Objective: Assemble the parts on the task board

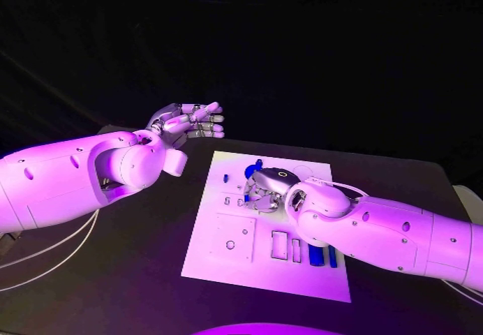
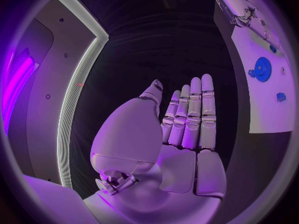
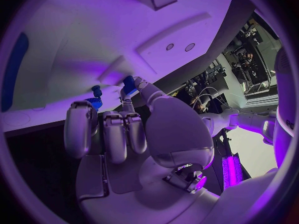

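**Small blue peg pinched over white board**

Small blue plastic peg part (image 3: 129,84) pinched at fingertips of right silver many-fingered hand (image 1: 266,191), low over middle of flat white rectangular task board (image 1: 234,244) on black worktop (image 1: 141,279). Likely light, rigid, smooth, so slippery against metal fingers (image 3: 116,134); best taken across short sides near top, bottom end left free for seating. Second small blue piece (image 3: 96,103) lying on board, clear of fingertips. Round blue gear-like disc (image 2: 262,68) lying on board near far edge; long blue bars (image 1: 317,255) near front edge beside rectangular cut-outs. Left silver many-fingered hand (image 1: 187,121) raised well off board beyond far left corner, fingers straight and side by side, holding nothing.
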`<action>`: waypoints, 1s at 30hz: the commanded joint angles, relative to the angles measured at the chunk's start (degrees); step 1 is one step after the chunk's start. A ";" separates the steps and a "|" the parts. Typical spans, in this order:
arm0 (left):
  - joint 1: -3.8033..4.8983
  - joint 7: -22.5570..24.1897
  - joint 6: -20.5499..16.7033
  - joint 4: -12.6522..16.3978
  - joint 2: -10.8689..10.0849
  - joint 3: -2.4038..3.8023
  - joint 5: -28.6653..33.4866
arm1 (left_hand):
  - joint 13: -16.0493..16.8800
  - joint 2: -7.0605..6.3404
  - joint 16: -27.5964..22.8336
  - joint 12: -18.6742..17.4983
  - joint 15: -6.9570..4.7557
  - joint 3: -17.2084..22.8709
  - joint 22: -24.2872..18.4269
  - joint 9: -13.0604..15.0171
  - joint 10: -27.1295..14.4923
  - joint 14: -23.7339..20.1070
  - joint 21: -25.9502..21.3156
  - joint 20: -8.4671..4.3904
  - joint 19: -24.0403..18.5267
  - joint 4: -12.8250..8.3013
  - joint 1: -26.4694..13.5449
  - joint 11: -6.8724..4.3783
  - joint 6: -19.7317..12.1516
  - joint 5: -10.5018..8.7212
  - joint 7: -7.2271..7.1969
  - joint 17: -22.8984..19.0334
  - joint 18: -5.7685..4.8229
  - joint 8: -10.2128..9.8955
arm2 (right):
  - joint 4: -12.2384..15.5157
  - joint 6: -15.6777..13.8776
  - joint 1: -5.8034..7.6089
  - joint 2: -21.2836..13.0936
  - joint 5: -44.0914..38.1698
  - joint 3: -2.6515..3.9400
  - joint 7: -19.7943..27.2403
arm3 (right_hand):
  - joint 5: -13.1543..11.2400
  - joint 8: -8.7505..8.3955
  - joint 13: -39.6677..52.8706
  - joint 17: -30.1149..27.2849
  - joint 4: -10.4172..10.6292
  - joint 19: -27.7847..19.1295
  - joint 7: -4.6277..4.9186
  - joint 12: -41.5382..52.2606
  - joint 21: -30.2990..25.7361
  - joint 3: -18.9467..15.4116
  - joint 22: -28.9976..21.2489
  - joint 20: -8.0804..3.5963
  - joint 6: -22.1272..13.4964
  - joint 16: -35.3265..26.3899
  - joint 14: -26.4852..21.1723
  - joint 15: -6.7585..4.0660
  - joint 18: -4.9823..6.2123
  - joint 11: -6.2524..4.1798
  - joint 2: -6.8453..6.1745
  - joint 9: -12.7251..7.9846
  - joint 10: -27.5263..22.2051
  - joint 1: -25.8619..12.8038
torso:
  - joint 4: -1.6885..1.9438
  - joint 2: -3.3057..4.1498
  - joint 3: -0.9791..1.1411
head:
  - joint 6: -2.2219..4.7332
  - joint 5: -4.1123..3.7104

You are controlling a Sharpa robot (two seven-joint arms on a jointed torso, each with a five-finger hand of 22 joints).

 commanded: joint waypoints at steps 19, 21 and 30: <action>0.04 0.56 1.19 0.17 -0.04 0.03 0.15 | -0.07 0.02 -0.37 -0.21 -0.08 -0.05 -0.08 -0.03 0.51 -0.37 -0.28 -0.06 -0.28 -0.40 0.67 0.09 0.39 -0.18 0.03 0.05 0.18 -0.27 | 0.10 2.03 -0.18 -0.19 -1.08 -0.08 -1.58 | -0.52 -0.65 13.92 14.56 0.63 -0.23 -0.03 -0.56 -0.53 -1.01 1.44 0.38 0.14 0.12 5.97 0.61 -0.63 -0.02 -1.27 -0.02 4.94 -1.48 | 0.02 0.00 -0.03 | -0.26 -0.13; 0.04 0.55 1.19 0.18 -0.05 0.03 0.15 | -0.07 0.02 -0.37 -0.21 -0.08 -0.05 -0.08 -0.03 0.51 -0.37 -0.28 -0.06 -0.28 -0.40 0.67 0.09 0.39 -0.18 0.03 0.05 0.18 -0.27 | 0.19 2.03 -0.18 -0.21 -1.16 -0.08 -1.63 | -0.48 -0.77 13.86 14.53 0.69 -0.24 0.02 -0.62 -0.56 -1.18 1.43 0.41 0.07 0.11 5.96 0.65 -0.62 0.02 -1.44 -0.03 4.88 -1.62 | 0.02 0.01 -0.01 | -0.31 -0.09; 0.04 0.56 1.20 0.10 -0.01 0.03 0.15 | -0.07 0.02 -0.37 -0.21 -0.08 -0.05 -0.08 -0.03 0.51 -0.37 -0.28 -0.06 -0.28 -0.40 0.67 0.09 0.39 -0.18 0.03 0.05 0.18 -0.27 | 0.32 2.01 -0.17 -0.29 -1.59 -0.08 -2.00 | -0.44 -1.06 13.68 14.48 0.89 -0.26 0.14 -0.80 -0.63 -1.67 1.42 0.50 -0.14 0.09 5.95 0.76 -0.61 0.13 -1.86 -0.03 4.72 -1.99 | 0.02 0.02 0.00 | -0.30 -0.06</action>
